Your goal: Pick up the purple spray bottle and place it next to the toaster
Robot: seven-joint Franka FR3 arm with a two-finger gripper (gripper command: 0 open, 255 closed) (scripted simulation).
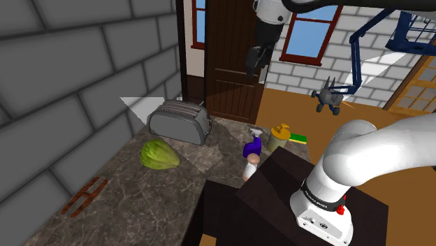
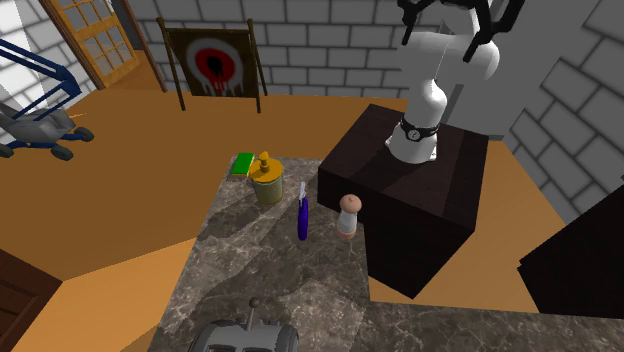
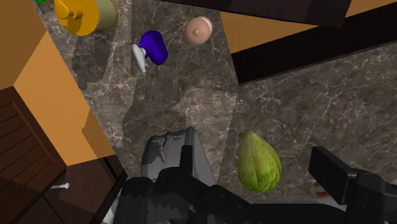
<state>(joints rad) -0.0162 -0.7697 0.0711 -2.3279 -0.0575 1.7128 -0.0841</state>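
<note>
Purple with a white trigger nozzle, the upright spray bottle (image 1: 251, 148) stands on the dark marbled stone desk (image 1: 119, 189). It is well apart from the boxy grey two-slot toaster (image 1: 180, 122), on the toaster's side toward the robot's dark stand. A small white-and-peach shaker (image 1: 250, 168) is just beside the bottle, and a squat jar with a yellow lid (image 1: 279, 134) sits a little farther from the toaster. A lumpy green gourd (image 1: 159, 154) lies close by the toaster. The black two-finger hand (image 1: 256, 61) hangs high above the desk, roughly over the toaster, its fingers spread wide with nothing between them. The task looks to be at its first step, the approach, with nothing grasped yet. The next move calls for carrying the hand away from the toaster and over the bottle. It should then lower so the fingers straddle the narrow body without knocking the shaker. Bare desk between toaster and bottle looks a fit place to set it.
</note>
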